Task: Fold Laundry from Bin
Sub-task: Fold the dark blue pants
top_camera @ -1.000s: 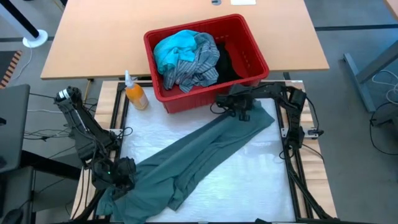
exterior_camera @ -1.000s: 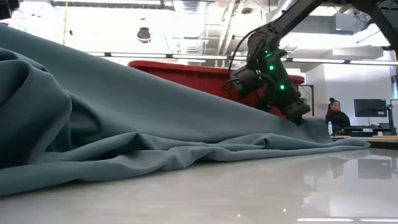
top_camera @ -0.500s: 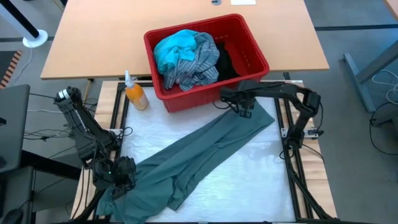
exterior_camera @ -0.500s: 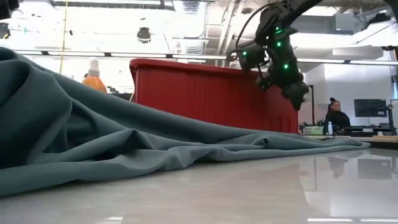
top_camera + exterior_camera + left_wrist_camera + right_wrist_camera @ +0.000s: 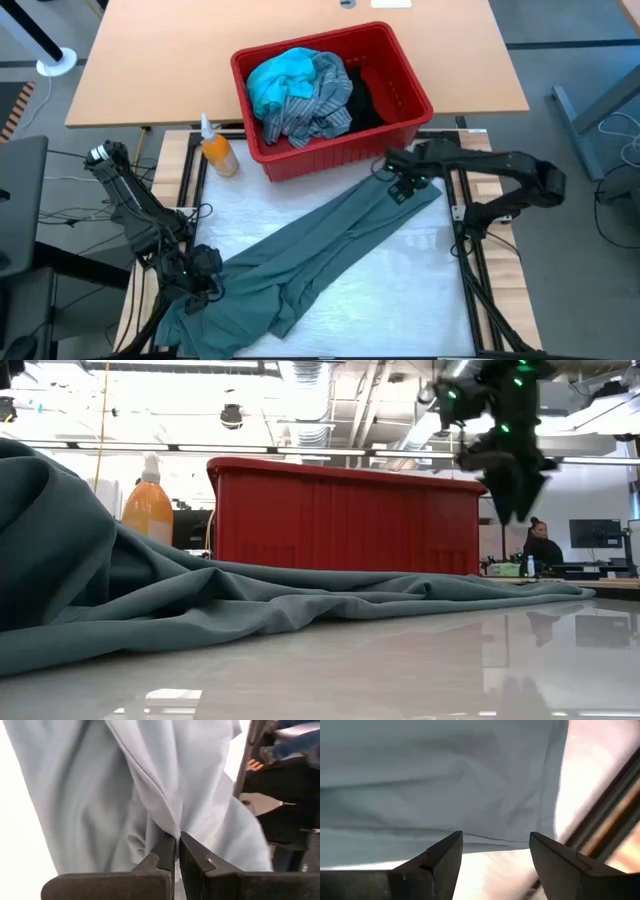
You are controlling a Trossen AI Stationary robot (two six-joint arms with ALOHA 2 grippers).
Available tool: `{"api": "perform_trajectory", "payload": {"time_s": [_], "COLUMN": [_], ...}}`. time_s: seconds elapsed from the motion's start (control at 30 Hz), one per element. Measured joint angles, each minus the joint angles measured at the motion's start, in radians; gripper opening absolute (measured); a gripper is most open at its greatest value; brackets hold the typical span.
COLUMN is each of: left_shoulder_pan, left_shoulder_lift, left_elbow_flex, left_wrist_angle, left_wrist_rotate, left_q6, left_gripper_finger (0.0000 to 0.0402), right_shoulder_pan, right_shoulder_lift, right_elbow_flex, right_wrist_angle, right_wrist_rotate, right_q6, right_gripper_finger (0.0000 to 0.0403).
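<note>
Spreading step here: we've got the grey-green garment (image 5: 320, 250) bunched on the table, left end effector (image 5: 200, 275) pinching its corner, right end effector (image 5: 402, 184) spread just above the far edge. Next, regrip there.

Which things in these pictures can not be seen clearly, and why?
- Black garment: high view, mostly buried under the striped shirt in the red bin.
- Grey-green garment: its kind is unclear; crumpled, with a corner cut off by the bottom edge.
- Right gripper: low view, blurred.
</note>
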Motion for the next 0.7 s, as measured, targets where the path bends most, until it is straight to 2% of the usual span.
{"api": "perform_trajectory", "payload": {"time_s": [0.13, 0.27, 0.53, 0.7], "left_shoulder_pan": [0.0, 0.0, 0.0, 0.001], "left_shoulder_lift": [0.0, 0.0, 0.0, 0.0], "left_elbow_flex": [0.0, 0.0, 0.0, 0.0], "left_wrist_angle": [-0.027, -0.034, -0.037, -0.036], "left_wrist_rotate": [0.0, -0.01, -0.004, -0.002], "left_q6": [0.0, 0.014, 0.033, 0.019], "left_gripper_finger": [0.0, 0.0, 0.0, 0.0], "right_shoulder_pan": [-0.026, -0.002, -0.034, -0.077], "right_shoulder_lift": [-0.105, -0.19, -0.208, -0.204], "right_elbow_flex": [-0.156, -0.293, -0.409, -0.444], "right_wrist_angle": [0.046, 0.1, 0.192, 0.292], "right_wrist_rotate": [-0.001, -0.003, 0.072, 0.075], "right_q6": [0.186, 0.339, 0.406, 0.403], "right_gripper_finger": [0.0259, 0.0259, 0.0254, 0.0238]}}
